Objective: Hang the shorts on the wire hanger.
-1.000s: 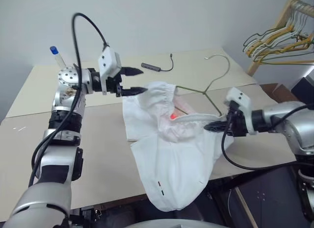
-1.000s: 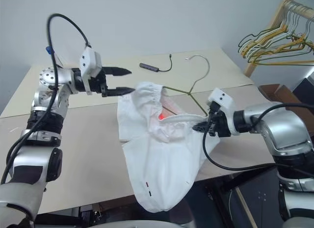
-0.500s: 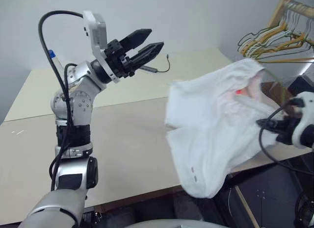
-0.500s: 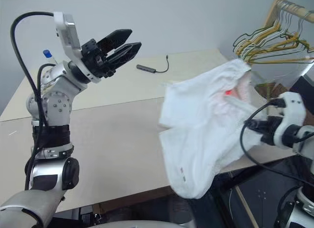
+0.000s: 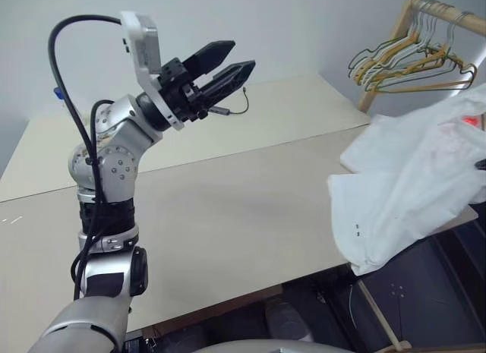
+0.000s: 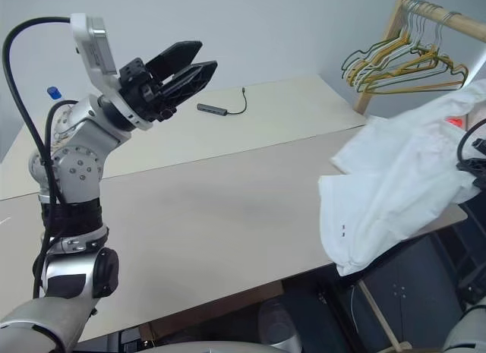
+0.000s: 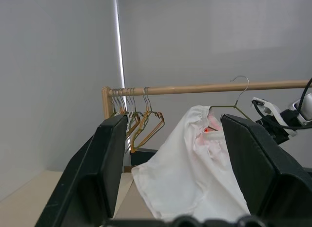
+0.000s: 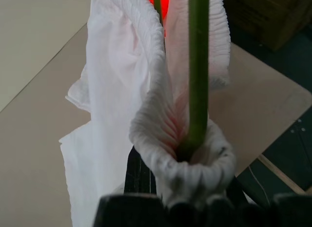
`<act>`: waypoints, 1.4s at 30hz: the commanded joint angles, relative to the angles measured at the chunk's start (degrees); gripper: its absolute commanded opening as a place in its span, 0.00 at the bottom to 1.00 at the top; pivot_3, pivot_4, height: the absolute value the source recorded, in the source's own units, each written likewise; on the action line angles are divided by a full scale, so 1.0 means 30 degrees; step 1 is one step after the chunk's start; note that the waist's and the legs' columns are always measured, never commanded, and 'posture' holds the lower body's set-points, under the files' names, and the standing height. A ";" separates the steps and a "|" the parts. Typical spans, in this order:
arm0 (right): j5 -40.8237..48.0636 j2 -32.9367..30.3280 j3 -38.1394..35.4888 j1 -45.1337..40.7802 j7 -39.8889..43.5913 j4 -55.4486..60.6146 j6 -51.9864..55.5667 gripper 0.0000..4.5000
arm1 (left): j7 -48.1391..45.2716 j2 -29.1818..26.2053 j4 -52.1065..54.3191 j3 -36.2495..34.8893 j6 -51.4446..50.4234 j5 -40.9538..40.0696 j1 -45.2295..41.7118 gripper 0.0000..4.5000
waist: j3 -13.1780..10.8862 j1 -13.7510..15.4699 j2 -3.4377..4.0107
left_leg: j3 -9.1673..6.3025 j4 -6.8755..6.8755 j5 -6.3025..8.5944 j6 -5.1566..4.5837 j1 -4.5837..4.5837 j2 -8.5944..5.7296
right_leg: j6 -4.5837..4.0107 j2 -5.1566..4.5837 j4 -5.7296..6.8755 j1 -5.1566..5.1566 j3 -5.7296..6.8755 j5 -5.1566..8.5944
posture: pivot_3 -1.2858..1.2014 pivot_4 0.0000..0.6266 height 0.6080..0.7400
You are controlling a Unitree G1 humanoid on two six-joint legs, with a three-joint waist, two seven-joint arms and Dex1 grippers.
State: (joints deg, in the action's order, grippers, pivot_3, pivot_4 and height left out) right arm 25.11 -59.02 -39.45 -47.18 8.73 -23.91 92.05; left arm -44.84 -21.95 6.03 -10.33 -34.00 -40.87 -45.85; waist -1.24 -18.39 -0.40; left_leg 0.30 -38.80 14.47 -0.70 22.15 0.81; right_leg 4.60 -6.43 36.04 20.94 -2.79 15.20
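The bench (image 6: 197, 216) lies bare below; the shorts (image 6: 395, 186) hang off its right edge, threaded on the wire hanger (image 8: 197, 66); my right pincer (image 8: 180, 188) pinches waistband and wire together; my left pincer (image 6: 190, 64) is raised, fingers spread, holding nothing.

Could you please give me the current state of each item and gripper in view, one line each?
shorts: lifted off the table, hanging on the wire hanger, waistband bunched at the right gripper.
wire hanger: raised inside the shorts, hook up near the wooden rail.
right gripper: shut on the wire hanger and waistband.
left gripper: open, raised, empty.
spare hangers: hanging on the wooden rail.
cable adapter: lying on the table.
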 commanded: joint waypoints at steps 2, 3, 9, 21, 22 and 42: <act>-0.1697 -0.0912 -0.1020 -0.3007 -0.1539 -0.2034 0.0098 0.00 | 0.0138 -0.0212 0.0546 -0.0145 -0.0039 -0.0484 -0.0227 0.74 | -0.0027 0.0050 0.0043 | 0.0014 0.0010 0.0000 0.0000 0.0001 -0.0004 | 0.0002 0.0000 -0.0012 0.0001 -0.0008 0.0001 | 0.39 0.00 1.00; -0.2045 -0.0966 -0.1167 -0.3532 -0.1782 -0.2502 0.0054 0.00 | 0.0123 -0.0228 0.0537 -0.0128 -0.0045 -0.0509 -0.0248 0.74 | -0.0031 0.0065 0.0047 | 0.0018 0.0013 0.0000 0.0000 0.0002 -0.0005 | 0.0004 0.0000 -0.0014 0.0001 -0.0008 0.0003 | 0.39 0.00 1.00; -0.3885 -0.1379 -0.2826 -0.5480 -0.3876 -0.5460 -0.1715 0.00 | 0.0007 -0.0368 0.0547 -0.0141 -0.0160 -0.0928 -0.0250 0.74 | -0.0034 0.0092 0.0046 | 0.0035 0.0028 0.0001 0.0001 0.0015 -0.0009 | 0.0007 -0.0003 -0.0051 0.0002 -0.0014 0.0003 | 0.39 0.00 1.00; -0.4724 -0.1674 -0.4719 -0.5593 -0.6896 -0.8738 -0.4602 0.00 | -0.0999 -0.0723 0.0950 -0.0341 -0.1587 -0.3242 -0.0109 0.74 | -0.0068 0.0052 0.0041 | 0.0183 0.0060 0.0002 0.0002 -0.0058 -0.0003 | 0.0015 0.0008 -0.0077 -0.0056 -0.0042 0.0010 | 0.39 0.00 1.00; -0.4723 -0.1725 -0.4714 -0.5525 -0.6988 -0.8920 -0.4773 0.00 | -0.1032 -0.0747 0.0965 -0.0341 -0.1646 -0.3379 -0.0108 0.74 | -0.0076 0.0053 0.0046 | 0.0189 0.0069 0.0003 0.0003 -0.0077 -0.0002 | 0.0020 0.0009 -0.0093 -0.0083 -0.0039 0.0014 | 0.39 0.00 1.00; -0.5298 0.0329 -0.0550 -0.1422 -0.5948 -0.3688 -0.8265 0.99 | -0.0984 -0.1115 0.1127 -0.0182 -0.1560 -0.3701 0.0022 0.74 | -0.0105 0.0068 0.0044 | 0.0190 0.0153 0.0005 0.0004 -0.0209 -0.0003 | 0.0084 0.0010 -0.0313 -0.0268 -0.0082 -0.0018 | 0.40 0.00 1.00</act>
State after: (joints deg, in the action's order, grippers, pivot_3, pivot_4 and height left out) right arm 9.97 -58.52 -42.67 -52.20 -8.78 -40.26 71.11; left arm -47.79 -24.44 8.10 -10.26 -39.14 -51.70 -45.01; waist -1.56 -18.19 -0.27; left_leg 0.85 -38.34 14.48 -0.69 21.51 0.80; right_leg 4.87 -6.40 35.10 20.13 -3.07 15.14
